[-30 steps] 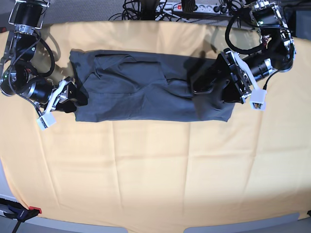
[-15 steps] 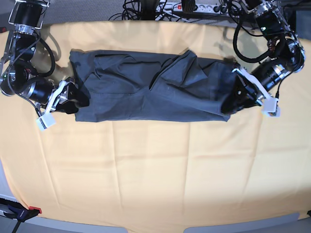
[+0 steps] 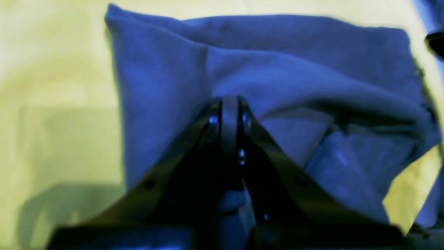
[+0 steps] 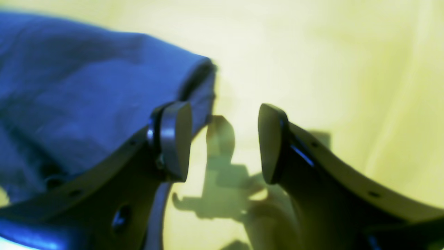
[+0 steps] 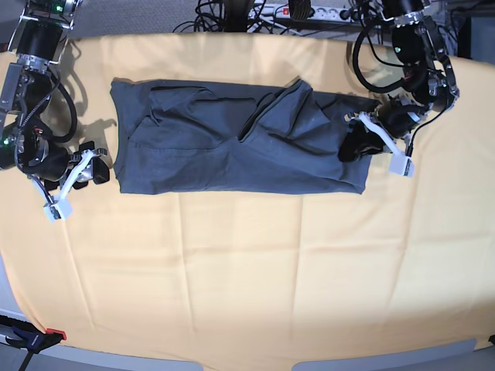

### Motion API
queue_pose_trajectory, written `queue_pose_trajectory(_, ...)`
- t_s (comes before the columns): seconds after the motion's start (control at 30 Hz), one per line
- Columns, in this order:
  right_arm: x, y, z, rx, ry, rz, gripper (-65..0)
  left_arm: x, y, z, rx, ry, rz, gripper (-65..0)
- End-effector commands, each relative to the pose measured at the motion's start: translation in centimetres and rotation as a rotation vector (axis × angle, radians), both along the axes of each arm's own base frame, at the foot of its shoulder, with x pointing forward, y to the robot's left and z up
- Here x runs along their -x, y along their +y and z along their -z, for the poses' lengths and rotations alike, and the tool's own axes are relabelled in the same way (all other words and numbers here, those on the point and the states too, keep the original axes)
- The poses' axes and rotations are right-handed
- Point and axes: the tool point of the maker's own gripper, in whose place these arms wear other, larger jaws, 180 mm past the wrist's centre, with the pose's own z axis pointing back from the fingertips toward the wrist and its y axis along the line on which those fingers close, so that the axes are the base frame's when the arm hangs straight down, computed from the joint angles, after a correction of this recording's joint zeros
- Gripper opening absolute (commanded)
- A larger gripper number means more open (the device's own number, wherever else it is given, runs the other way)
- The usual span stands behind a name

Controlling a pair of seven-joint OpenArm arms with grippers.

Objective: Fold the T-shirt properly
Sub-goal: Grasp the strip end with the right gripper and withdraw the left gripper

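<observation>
Worktop point(image 5: 247, 294) carried one T-shirt point(image 5: 224, 147), with two grippers flanking it: left gripper point(image 3: 225, 104) jaws together at its edge, right gripper point(image 4: 223, 142) jaws apart beside it.

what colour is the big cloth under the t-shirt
Pale yellow-orange, plain with no pattern. The cloth shows best in the base view, spread beneath the dark grey T-shirt.

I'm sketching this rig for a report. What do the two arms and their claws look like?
Both arms are black, jointed cylinders with silvery metal rings and loose black cables looping alongside. Each wrist carries a small white block. The left claw and right claw have dark, curved fingers; the right wrist view shows flat oval grey pads at the tips.
</observation>
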Motion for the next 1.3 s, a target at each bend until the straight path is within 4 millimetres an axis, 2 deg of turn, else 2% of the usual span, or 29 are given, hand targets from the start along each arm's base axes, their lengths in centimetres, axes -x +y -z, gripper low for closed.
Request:
queue_pose_trajectory(0.0,0.1,-0.9,-0.4,0.022,-0.013,0.020,-31.1,-0.3,0.1,-0.3,-0.006,-0.010,0.006,-65.0)
queue_pose_trajectory(0.13,2.4,-0.6,1.8,-0.024,0.012,0.061,-22.6,-0.3,0.5,-0.4,-0.010,-0.010,0.009,-65.0)
queue_pose_trajectory(0.27,4.6,0.4,3.3,-0.093,0.052,0.077,-21.3,-0.4,2.0,-0.9,-0.048,-0.016,0.016,-65.0)
queue_pose_trajectory(0.33,5.2,1.5,3.6,-0.138,0.059,0.061,-21.3,-0.4,2.8,-1.1,-0.072,-0.017,0.020,-65.0)
queue_pose_trajectory(0.47,5.8,4.6,4.0,-0.247,0.063,0.028,-21.3,-0.3,3.8,-1.5,-0.092,-0.014,0.033,-65.0)
queue_pose_trajectory(0.7,6.4,9.8,2.8,-0.435,0.021,-0.092,-21.3,-0.4,3.9,-1.9,-0.081,-0.020,0.038,-65.0)
queue_pose_trajectory(0.9,6.5,11.4,2.5,-0.456,-0.018,-0.153,-21.8,-0.4,3.8,-2.1,-0.067,-0.026,0.039,-65.0)
queue_pose_trajectory(0.93,6.4,11.4,2.5,-0.455,-0.026,-0.160,-23.3,-0.4,3.7,-2.3,-0.059,-0.030,0.039,-65.0)
queue_pose_trajectory(1.0,6.3,11.4,2.3,-0.453,-0.034,-0.168,-31.3,-0.4,3.7,-2.3,-0.058,-0.031,0.039,-65.0)
queue_pose_trajectory(1.03,6.3,11.4,2.3,-0.454,-0.039,-0.171,-37.7,-0.4,3.7,-2.3,-0.058,-0.031,0.039,-65.0)
queue_pose_trajectory(1.13,6.2,11.5,2.1,-0.455,-0.052,-0.178,-62.8,-0.4,3.7,-2.3,-0.058,-0.030,0.039,-65.0)
queue_pose_trajectory(1.17,6.2,11.5,2.1,-0.455,-0.053,-0.178,-65.0,-0.4,3.7,-2.3,-0.058,-0.030,0.039,-65.0)
queue_pose_trajectory(1.27,5.8,11.4,1.8,-0.453,-0.063,-0.180,-65.0,-0.4,3.7,-2.3,-0.058,-0.030,0.039,-65.0)
